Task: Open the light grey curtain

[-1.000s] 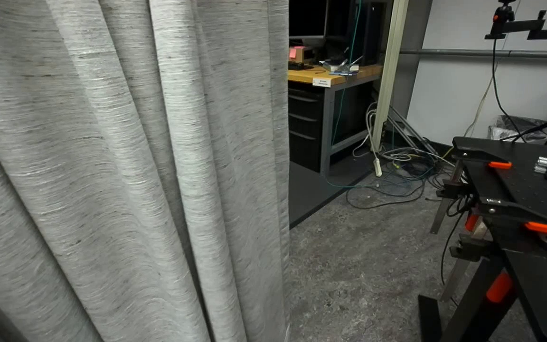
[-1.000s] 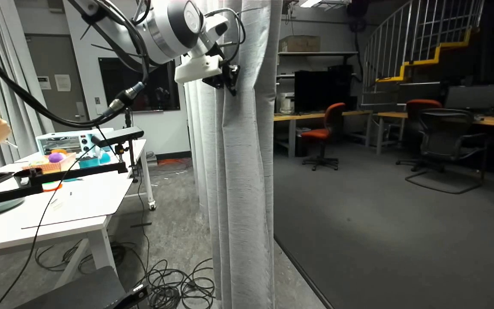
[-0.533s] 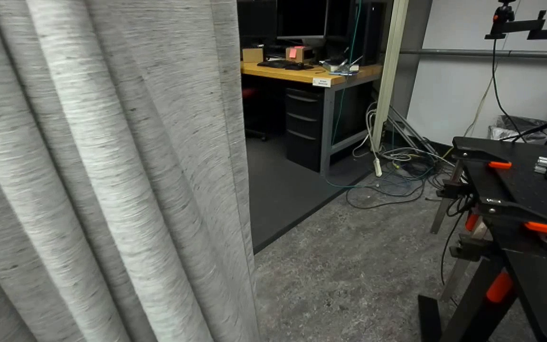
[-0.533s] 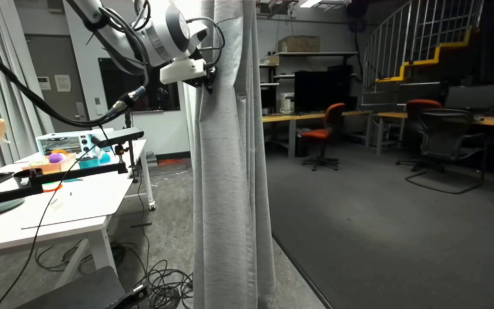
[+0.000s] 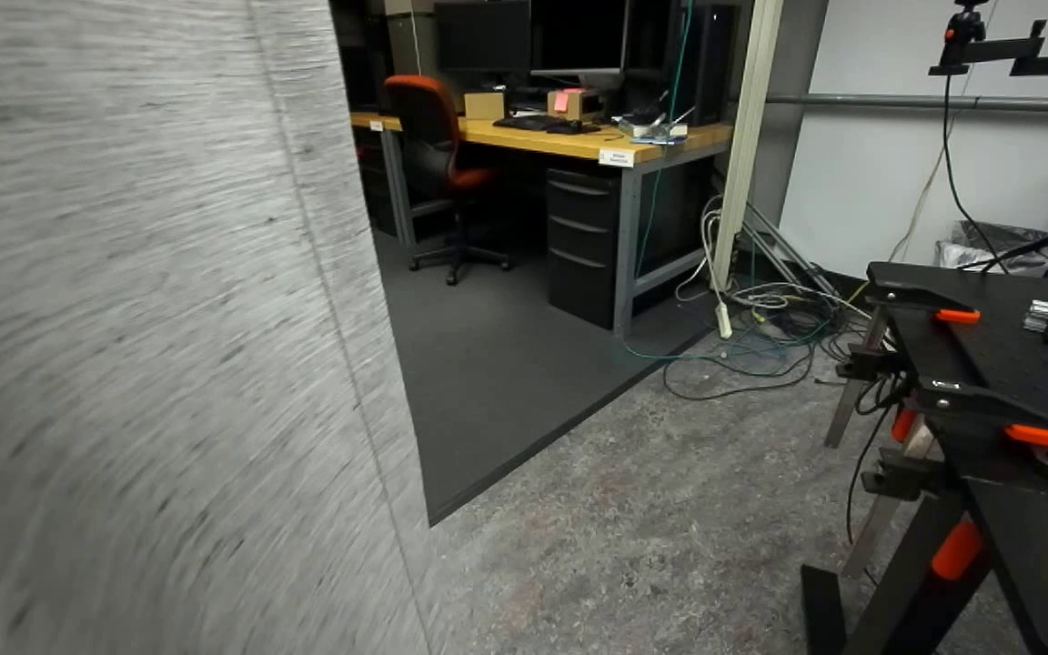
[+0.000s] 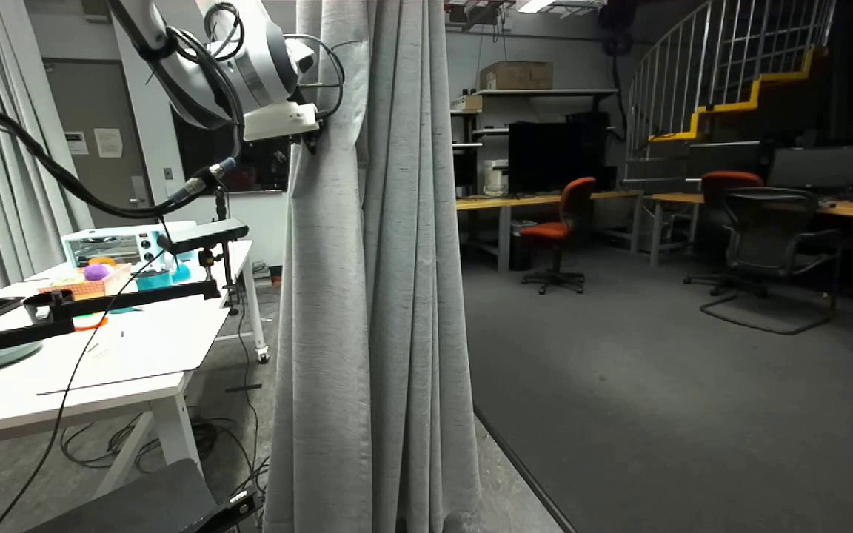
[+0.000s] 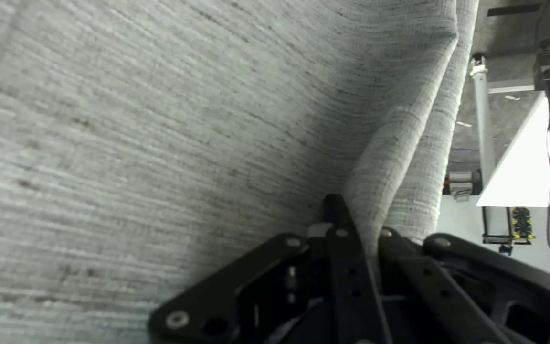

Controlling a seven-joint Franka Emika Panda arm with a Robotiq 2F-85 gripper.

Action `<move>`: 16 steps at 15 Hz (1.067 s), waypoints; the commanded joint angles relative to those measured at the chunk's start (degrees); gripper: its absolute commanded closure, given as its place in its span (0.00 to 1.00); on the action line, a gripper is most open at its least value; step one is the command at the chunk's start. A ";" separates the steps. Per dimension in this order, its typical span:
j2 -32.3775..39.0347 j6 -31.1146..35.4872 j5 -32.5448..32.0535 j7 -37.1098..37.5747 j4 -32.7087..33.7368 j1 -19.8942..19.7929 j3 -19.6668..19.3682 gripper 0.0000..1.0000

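The light grey curtain (image 5: pixel 169 318) hangs large on the left in an exterior view, blurred, its free edge slanting down to the right. In an exterior view the curtain (image 6: pixel 412 281) hangs in deep vertical folds down the middle. My gripper (image 6: pixel 312 137) is at the curtain's left side, high above the floor, and partly hidden by the cloth there. In the wrist view the gripper (image 7: pixel 362 229) is shut on a pinched fold of the curtain (image 7: pixel 160 119), with a black finger on each side. The right fingertip is partly hidden by the cloth.
A white table (image 6: pixel 138 363) with a toaster oven and a basket stands left of the curtain. Cables lie on the floor. A black table (image 5: pixel 1015 382) with orange-tipped clamps is at the right. A desk (image 5: pixel 533 136) and orange chair (image 5: pixel 428 118) stand behind the curtain's edge.
My gripper has moved left in an exterior view, pulling the curtain with it. The curtain's edge has shifted left in an exterior view, uncovering more desk, an orange chair and dark floor.
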 commanded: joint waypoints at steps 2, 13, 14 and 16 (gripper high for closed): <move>13.27 0.16 -4.32 -1.13 6.92 7.89 -0.41 1.00; 21.58 -0.71 15.52 -20.33 19.14 25.88 -13.38 1.00; 21.64 -1.22 11.37 -16.19 19.85 26.27 -14.69 1.00; 20.41 -2.29 10.47 -13.07 20.28 29.91 -20.27 1.00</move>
